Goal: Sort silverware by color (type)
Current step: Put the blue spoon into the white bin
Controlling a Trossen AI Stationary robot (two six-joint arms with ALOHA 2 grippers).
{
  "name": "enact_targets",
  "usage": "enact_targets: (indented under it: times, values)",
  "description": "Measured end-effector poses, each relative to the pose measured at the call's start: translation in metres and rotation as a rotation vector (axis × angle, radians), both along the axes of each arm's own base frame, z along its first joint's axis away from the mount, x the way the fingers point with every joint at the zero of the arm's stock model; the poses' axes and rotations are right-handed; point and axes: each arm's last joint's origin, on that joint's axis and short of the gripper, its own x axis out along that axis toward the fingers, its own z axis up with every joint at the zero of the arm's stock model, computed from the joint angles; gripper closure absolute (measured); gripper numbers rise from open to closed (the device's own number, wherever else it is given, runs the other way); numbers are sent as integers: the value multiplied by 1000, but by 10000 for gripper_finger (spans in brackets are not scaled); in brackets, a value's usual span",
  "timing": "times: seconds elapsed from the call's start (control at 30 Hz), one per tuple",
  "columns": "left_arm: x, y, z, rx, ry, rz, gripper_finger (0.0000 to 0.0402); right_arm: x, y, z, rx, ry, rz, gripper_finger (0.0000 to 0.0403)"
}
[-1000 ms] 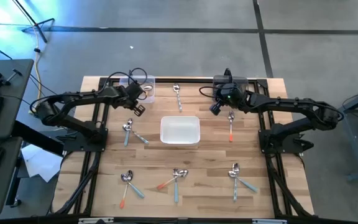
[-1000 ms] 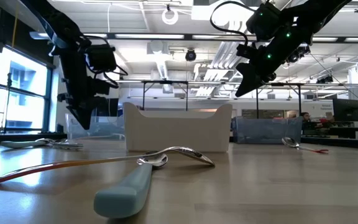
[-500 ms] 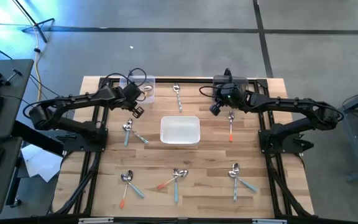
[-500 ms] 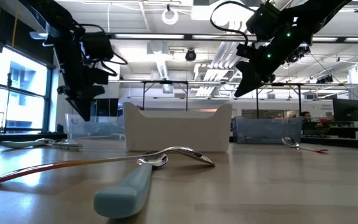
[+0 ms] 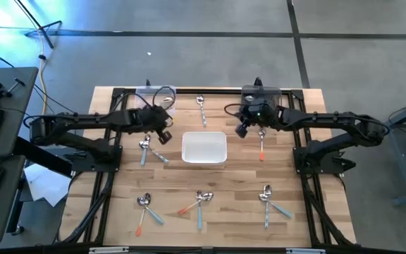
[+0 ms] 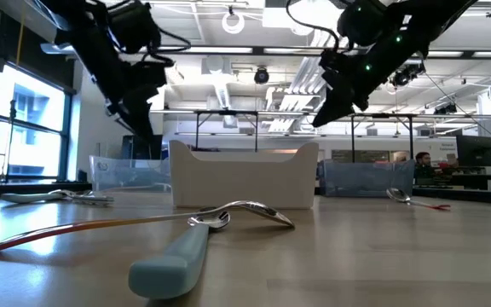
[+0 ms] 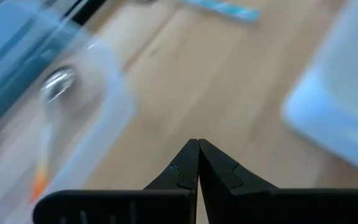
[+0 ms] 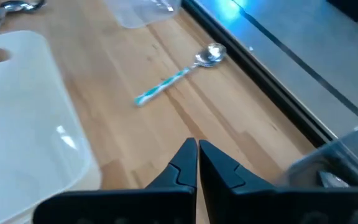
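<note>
- High view: silverware [image 5: 199, 201] scattered over the tabletop [image 5: 238, 212] in small clusters around a white bin [image 5: 204, 148] at the centre.
- Near the front edge, three groups: orange- and blue-handled spoons toward the left corner [image 5: 145, 209], a crossed pair at the middle, two more toward the right [image 5: 270, 203].
- Left of the white bin, a pair with light blue handles [image 5: 146, 149]; right of it, one orange-handled spoon [image 5: 261, 143].
- Close to the back edge, one blue-handled spoon [image 5: 201, 110] lying between two clear bins.
- Clear bin at back left [image 5: 149, 95], with an orange-handled spoon inside [image 7: 50, 127] per the left wrist view; second clear bin at back right [image 5: 261, 94].
- Left gripper [image 5: 163, 136] hovering just left of the white bin's back corner, above the blue pair; fingers [image 7: 188, 165] pressed fully together, holding nothing.
- Right gripper [image 5: 240, 130] hovering just right of the white bin's back corner, near the orange-handled spoon; fingers [image 8: 188, 162] likewise closed tight and empty.
- Low view: both grippers well above the tabletop.
</note>
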Motion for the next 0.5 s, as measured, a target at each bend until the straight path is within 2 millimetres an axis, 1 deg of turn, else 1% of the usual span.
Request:
enact_targets:
  times: [0.1, 0.27, 0.5]
  values:
    - [7, -11, 2, -4, -43, -74, 401, 7, 13, 9, -31, 14, 13, 402]
    - [14, -27, 3, 4, -86, -147, 401, 14, 37, 21, -75, 27, 20, 402]
    - [11, -50, -17, -35, -132, -196, 401, 18, 61, 23, -68, 13, 110, 402]
